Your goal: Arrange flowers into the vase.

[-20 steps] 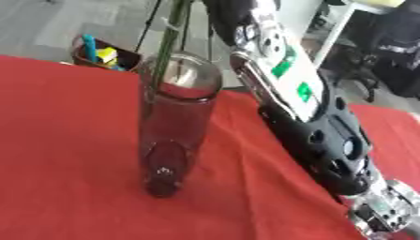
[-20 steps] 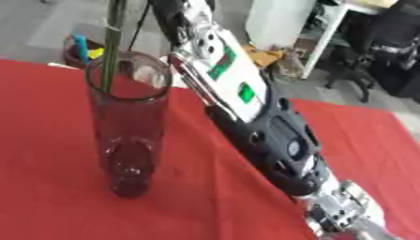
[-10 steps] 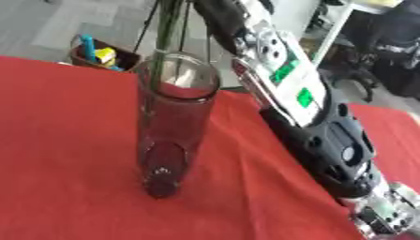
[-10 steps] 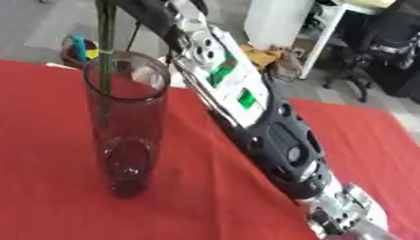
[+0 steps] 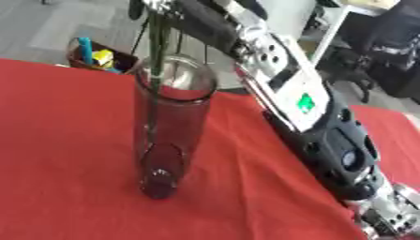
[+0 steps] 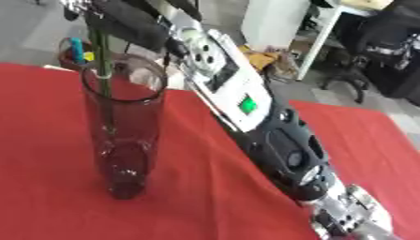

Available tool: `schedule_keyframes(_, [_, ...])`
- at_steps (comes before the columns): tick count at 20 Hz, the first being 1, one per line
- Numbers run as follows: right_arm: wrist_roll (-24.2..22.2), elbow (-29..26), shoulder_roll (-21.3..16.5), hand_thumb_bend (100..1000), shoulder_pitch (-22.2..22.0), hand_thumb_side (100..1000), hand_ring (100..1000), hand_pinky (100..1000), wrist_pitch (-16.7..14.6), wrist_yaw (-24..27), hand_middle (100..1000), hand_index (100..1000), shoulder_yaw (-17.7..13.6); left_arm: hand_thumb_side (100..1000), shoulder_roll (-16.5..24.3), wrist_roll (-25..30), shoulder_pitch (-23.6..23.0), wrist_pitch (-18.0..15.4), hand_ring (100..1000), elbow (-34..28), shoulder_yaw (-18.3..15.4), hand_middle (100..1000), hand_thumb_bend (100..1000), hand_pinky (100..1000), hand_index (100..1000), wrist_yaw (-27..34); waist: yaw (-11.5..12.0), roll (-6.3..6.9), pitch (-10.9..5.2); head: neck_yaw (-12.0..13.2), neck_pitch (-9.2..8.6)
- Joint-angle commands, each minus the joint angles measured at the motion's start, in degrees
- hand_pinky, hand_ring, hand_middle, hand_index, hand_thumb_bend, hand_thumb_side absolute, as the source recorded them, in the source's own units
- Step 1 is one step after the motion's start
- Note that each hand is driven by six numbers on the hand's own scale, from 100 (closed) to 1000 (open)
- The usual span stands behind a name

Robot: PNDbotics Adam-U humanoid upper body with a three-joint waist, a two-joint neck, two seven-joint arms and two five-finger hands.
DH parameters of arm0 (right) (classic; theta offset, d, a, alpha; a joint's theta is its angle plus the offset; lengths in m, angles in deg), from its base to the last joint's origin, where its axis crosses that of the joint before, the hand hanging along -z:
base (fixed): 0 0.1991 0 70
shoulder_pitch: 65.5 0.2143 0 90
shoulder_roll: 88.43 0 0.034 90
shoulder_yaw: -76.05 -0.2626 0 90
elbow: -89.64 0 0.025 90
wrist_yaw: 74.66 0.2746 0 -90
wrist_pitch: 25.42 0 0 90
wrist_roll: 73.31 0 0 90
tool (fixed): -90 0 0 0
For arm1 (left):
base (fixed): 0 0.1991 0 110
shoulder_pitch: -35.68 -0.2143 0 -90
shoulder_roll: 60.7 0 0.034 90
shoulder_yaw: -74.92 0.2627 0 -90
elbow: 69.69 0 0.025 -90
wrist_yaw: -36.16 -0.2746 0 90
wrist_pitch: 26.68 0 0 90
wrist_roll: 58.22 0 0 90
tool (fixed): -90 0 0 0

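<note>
Stems sit lower than a second ago: their green length now passes the vase (image 5: 168, 136) rim and runs down inside the glass along the near-left wall, where before it stood mostly above the mouth. Right arm (image 5: 308, 105) has reached further over the vase; view has also shifted a little, so part of that change is camera.

Step in hand, as I judge it: lowering a bundle of flower stems into the vase. Stems are past the rim but their lower ends are hard to trace through the tinted glass; cannot say whether they touch the base. Flower heads are out of view above the top edge.

Right hand (image 6: 90, 7) shows only as dark and silver parts at the top edge, around the stems' upper part. Cannot tell how far its fingers are open or whether they pinch the stems. Left hand not seen.

Vase stands upright on the red cloth (image 5: 65, 164), left of the arm and clear of it.

Next move probably calls for a straight descent, then a release without tipping the vase.
</note>
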Motion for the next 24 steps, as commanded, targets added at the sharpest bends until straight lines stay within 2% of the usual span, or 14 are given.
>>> schedule_keyframes(1, [-2.7,-1.2,-1.7,100,0.3,786,859,818,-0.2,-2.8,275,475,-1.3,1000,0.1,0.2,0.3,0.0,536,-1.0,0.3,782,100,723,874,0.3,-0.2,0.62,-1.73,0.1,-0.52])
schedule_keyframes(9, [-4.2,-1.8,-1.9,100,-0.7,796,856,823,-0.5,-4.2,271,489,-2.1,1000,0.1,0.4,0.2,0.0,536,-1.0,0.2,782,100,723,874,0.3,-0.7,0.65,-1.99,0.7,-0.38])
schedule_keyframes(16, [-4.9,-2.3,-2.8,100,-2.2,845,874,841,-0.7,-2.2,287,554,-3.0,1000,0.1,0.4,0.2,0.1,536,-1.0,0.1,784,100,722,874,0.3,-1.1,0.51,-2.13,2.8,-0.27])
schedule_keyframes(24, [-5.9,-2.8,-3.5,100,-3.1,932,894,857,-1.1,-1.6,323,606,-3.7,1000,0.2,0.6,0.1,0.2,536,-1.0,0.1,787,100,722,874,0.2,-1.6,0.47,-2.26,3.2,-0.70])
